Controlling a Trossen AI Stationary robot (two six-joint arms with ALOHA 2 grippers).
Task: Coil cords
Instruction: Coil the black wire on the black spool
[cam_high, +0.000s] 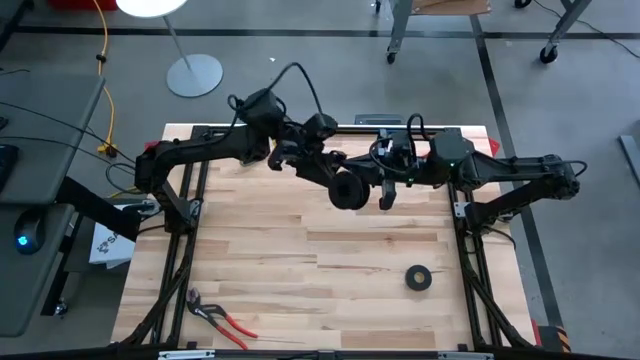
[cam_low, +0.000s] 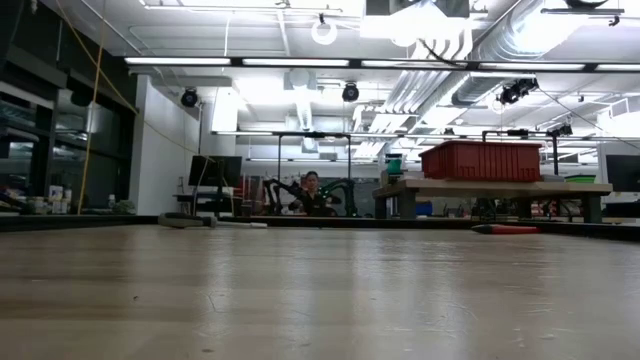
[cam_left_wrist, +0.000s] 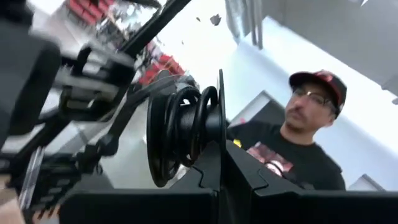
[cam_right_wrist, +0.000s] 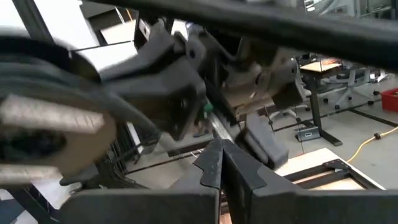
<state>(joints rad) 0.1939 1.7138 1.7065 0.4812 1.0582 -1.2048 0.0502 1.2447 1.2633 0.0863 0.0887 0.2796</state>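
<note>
Wooden table (cam_high: 300, 250), pale planks in a black frame, with my two arms raised above its far half and meeting near the middle. Left gripper (cam_left_wrist: 219, 163): fingers pressed fully together, their tips against the coiled cords (cam_left_wrist: 180, 134), which show in the left wrist view as a stack of black loops wound like a spool; I read this as a pinch on the coil. Left wrist tilted upward, forearm running back to its base at the table's left edge. From above, the cords (cam_high: 347, 190) appear as a dark round bundle in the air between the two grippers, above the table. Right gripper (cam_right_wrist: 221, 163): fingers closed tight, nothing visibly between them, just beside the coil; arm stretched in from the right edge, elbow bent. Loose items on the near part of the table: black tape roll (cam_high: 418, 278), red-handled pliers (cam_high: 218, 318). Beyond the table, a person in a cap (cam_left_wrist: 297, 140).
</note>
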